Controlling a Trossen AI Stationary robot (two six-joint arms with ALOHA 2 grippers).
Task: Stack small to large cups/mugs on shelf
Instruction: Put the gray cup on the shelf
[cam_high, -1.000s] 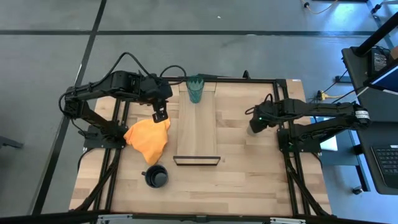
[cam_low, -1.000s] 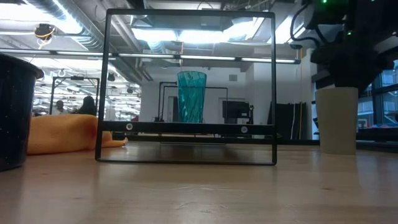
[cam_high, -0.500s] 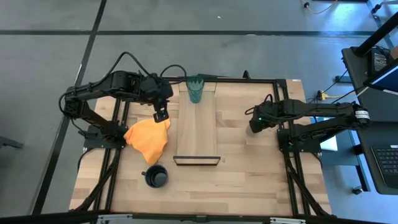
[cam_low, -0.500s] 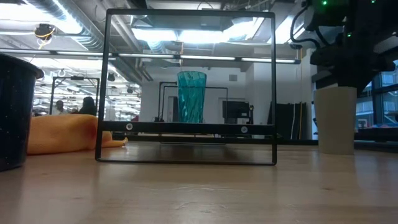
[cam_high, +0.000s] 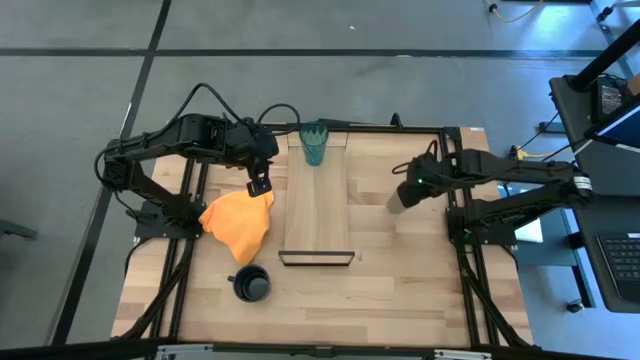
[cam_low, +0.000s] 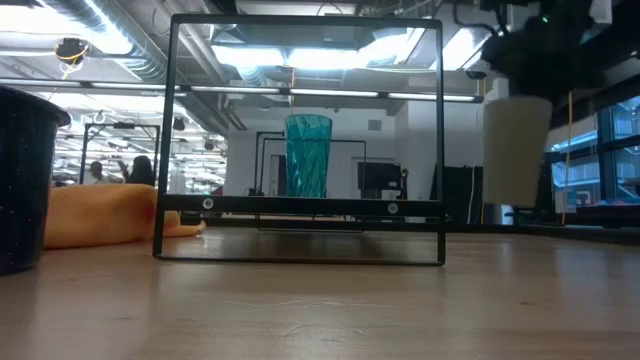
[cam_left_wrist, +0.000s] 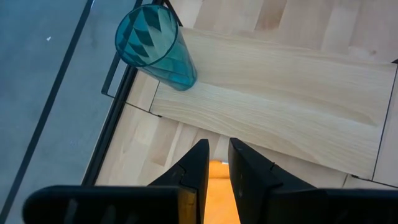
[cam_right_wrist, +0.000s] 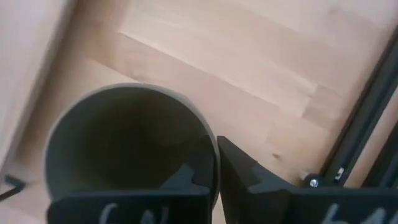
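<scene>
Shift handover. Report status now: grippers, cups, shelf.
Right gripper shut on olive cup, lifted off table, right of shelf. Left gripper slightly open, idle over orange cloth. Tumbler on shelf; navy mug on table.

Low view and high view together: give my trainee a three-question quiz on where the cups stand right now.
1. True or false: the olive cup rests on the table.
2. Which vessel stands on the shelf? A) teal tumbler B) navy mug C) olive cup
3. Fill in: the orange cloth lies on the shelf's ____ side in the high view.

Key
1. False: the right gripper holds it by the rim, and the low view shows it clear of the tabletop.
2. A: at the shelf's far end. The mug sits on the table near the front edge.
3. Left, below the waiting left gripper.
</scene>
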